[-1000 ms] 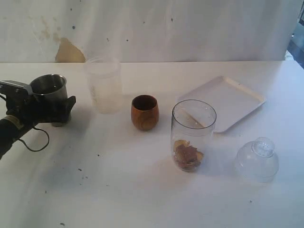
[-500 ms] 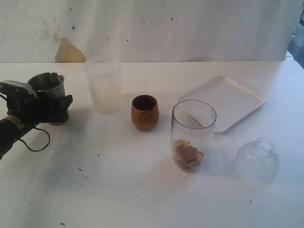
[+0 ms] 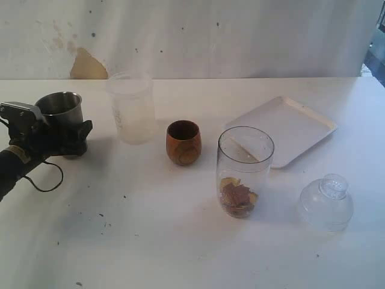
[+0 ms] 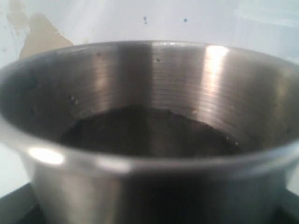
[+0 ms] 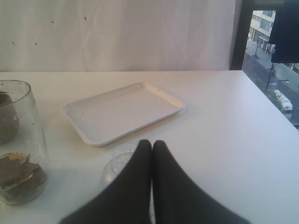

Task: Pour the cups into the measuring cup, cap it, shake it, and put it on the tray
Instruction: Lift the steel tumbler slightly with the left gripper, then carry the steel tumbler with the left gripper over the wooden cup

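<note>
The left gripper (image 3: 65,139), black and reaching in from the left edge of the white table (image 3: 180,247), is clamped on the lower half of the steel cup (image 3: 60,107), one finger on each side. The cup stands upright with its mouth open to the ceiling. Its base is hidden behind the gripper, so I cannot tell whether it rests on the table. Just to its right stands a frosted plastic cup (image 3: 131,108), and further right, nearer the middle, a small round wooden cup (image 3: 183,142). Right of that and closer to me is the tall clear glass (image 3: 245,162), upright, with brown and tan pieces (image 3: 239,198) lying in its bottom. Behind it to the right the flat white tray (image 3: 301,123) lies at an angle. A clear dome lid (image 3: 326,203) sits on the table near the front right. The right gripper (image 5: 152,158) hangs nearer to me than that lid with its two black fingers pressed together, holding nothing.
</note>
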Controlling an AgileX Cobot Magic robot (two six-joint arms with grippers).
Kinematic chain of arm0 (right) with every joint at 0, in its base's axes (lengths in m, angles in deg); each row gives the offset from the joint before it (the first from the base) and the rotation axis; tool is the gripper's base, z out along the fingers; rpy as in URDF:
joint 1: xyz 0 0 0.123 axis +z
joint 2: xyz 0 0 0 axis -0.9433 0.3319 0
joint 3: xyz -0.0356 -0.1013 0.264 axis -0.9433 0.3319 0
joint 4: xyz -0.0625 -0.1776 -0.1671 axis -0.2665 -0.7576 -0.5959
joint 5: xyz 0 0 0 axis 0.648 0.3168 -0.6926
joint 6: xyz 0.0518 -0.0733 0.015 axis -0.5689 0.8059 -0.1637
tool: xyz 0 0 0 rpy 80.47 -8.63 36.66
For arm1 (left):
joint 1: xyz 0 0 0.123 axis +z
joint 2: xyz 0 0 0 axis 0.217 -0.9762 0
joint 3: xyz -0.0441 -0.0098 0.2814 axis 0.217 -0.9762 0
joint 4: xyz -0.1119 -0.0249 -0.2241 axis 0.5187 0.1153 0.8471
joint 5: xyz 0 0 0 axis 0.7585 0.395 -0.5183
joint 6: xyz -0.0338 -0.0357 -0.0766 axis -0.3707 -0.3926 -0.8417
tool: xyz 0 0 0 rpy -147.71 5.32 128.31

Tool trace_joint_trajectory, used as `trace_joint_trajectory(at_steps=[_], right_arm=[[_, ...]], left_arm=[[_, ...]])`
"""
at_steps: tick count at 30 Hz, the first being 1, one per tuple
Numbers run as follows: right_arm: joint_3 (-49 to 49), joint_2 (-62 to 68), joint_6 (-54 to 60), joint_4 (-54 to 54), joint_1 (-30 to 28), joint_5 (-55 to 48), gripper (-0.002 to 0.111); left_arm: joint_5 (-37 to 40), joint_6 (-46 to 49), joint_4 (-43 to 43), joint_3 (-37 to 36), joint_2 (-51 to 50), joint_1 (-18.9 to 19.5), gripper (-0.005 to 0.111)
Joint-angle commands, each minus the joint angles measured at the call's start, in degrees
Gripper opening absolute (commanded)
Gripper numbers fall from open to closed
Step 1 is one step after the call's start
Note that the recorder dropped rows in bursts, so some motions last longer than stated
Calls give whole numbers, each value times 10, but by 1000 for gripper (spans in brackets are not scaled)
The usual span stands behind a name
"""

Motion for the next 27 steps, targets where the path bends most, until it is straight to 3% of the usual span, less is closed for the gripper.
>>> trace_joint_trajectory(at_steps=[1,9,14,18,27], right_arm=[[4,-2,-2,0,1,3,0],[4,-2,-2,0,1,3,0],[4,-2,-2,0,1,3,0],[4,-2,-2,0,1,3,0],[4,-2,-2,0,1,3,0]], left_arm=[[-12,-4,-4,-24,40,1,0],[-12,-4,-11,-117,134,2,0],[-12,-9,-59,-182,201,-3,0],[-12,-16,-60,-217,244,-31,0],[-12,-20,-30,-224,270,-141,0]])
